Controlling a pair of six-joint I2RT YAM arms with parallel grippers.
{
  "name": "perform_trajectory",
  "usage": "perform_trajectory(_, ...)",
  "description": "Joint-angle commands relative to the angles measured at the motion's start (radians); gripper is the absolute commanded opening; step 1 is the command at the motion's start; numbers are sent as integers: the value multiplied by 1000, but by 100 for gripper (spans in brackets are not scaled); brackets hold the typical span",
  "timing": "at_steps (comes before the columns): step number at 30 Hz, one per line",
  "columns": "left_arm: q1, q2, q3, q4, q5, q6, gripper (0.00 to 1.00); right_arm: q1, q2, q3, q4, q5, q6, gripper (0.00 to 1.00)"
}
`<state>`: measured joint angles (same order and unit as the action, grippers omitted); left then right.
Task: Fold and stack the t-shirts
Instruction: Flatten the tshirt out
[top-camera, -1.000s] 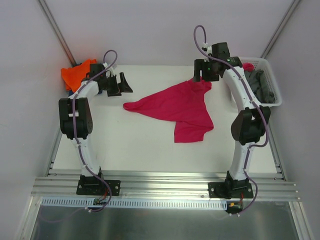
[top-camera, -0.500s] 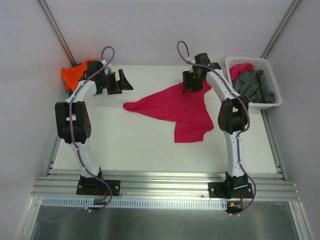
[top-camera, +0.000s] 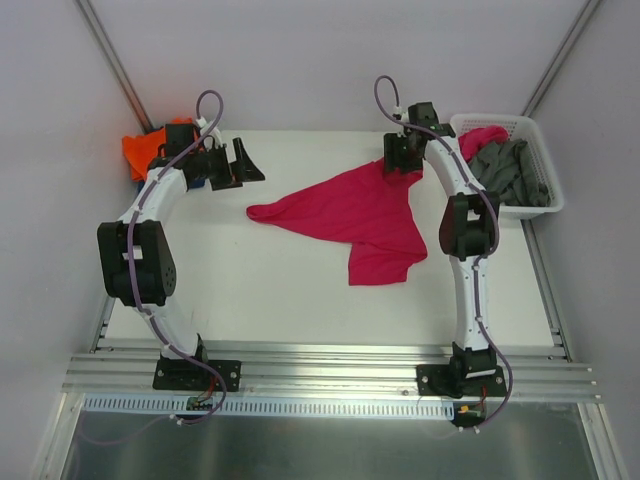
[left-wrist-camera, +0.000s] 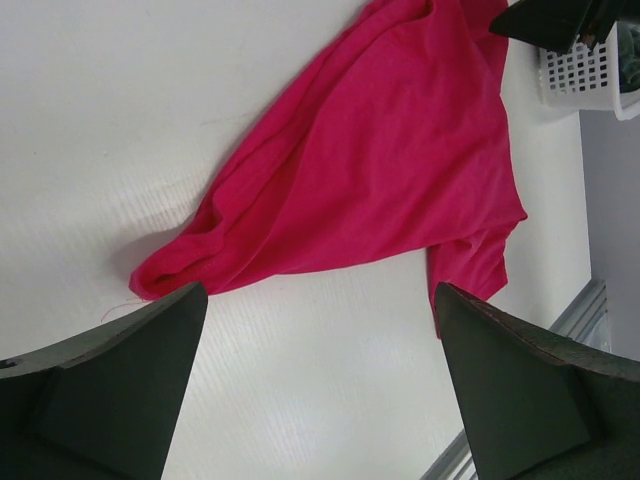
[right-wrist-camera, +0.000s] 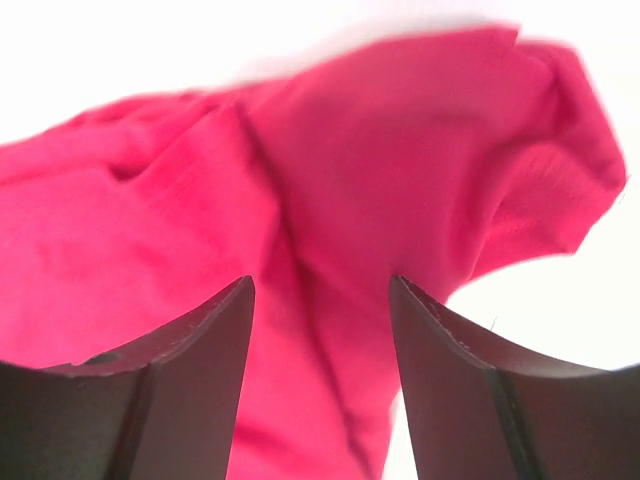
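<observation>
So the right gripper (right-wrist-camera: 321, 282) hangs over the corner of the magenta t-shirt (top-camera: 355, 215) that's closest to the basket (top-camera: 510, 119); its jaws are apart with pink cloth showing through the gap, nothing pinched as far as I can see. The shirt is crumpled flat on the table (top-camera: 260, 290) just beside the basket; its long axis runs away from the basket to a pointy tip. The left gripper (top-camera: 243, 163) is near that tip, spread fully wide and holding nothing; it's well apart from the basket. My guess is each arm takes its own end, since the right one is clearly closer to the basket-side corner. An orange t-shirt (top-camera: 140, 150) is bunched up in the corner farthest from the basket; grey shirts (top-camera: 510, 165) are heaped inside the basket with a bit of pink. The table is plain matte white; pale walls (top-camera: 300, 60) box it in; a metal rail (top-camera: 330, 365) runs along the edge opposite the basket's row.
</observation>
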<state>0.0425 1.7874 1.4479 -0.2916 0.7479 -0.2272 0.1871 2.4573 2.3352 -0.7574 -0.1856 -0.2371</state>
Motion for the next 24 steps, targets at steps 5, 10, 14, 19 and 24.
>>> perform_trajectory(5, -13, -66, -24, 2, -13, 6, 99, 26, 62, 66, 21, -23, -4, 60)
perform_trajectory(10, -21, -60, -37, 0, -19, 6, 99, 35, 58, 49, 16, -46, 12, 59)
perform_trajectory(14, -27, -60, -46, 0, -19, 6, 99, 37, 36, 50, 33, -37, 16, 57)
perform_trajectory(19, -35, -62, -49, 0, -22, 2, 99, 49, 29, 52, 32, -45, 18, 56)
perform_trajectory(24, -36, -68, -50, 2, -28, 2, 99, 57, -7, 52, 49, -23, 12, 52)
